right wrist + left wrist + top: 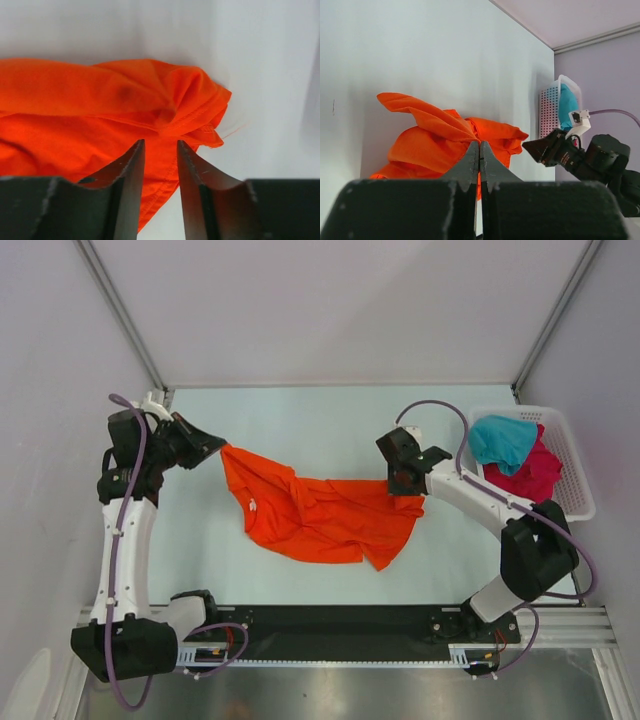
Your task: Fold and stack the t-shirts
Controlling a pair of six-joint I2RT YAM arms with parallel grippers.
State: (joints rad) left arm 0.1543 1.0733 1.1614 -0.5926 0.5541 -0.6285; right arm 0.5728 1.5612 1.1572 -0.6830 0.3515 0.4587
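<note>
Orange cloth lies rumpled across the middle of the pale table (300, 420): the orange t-shirt (315, 515) is stretched loosely between the two arms. The left gripper (218, 447) is closed tight, and the shirt's far-left corner runs up to its tip, so it looks pinched there. The left wrist view shows the fingers pressed together with orange fabric right behind them. The right gripper (160, 142) hovers at the shirt's right edge, jaws partly apart and nothing clamped between them, with a folded hem bunched just beyond the tips. The teal t-shirt (500, 440) and the magenta t-shirt (530, 478) sit heaped in the white basket (578, 480) at the far right, well apart from the work. The step in hand seems to be laying the orange shirt flat before folding. To do it well, the right arm should take a single hem layer at the corner, not the bunched fold. Both arms should then draw apart gently, keeping the cloth low so it settles square.
</note>
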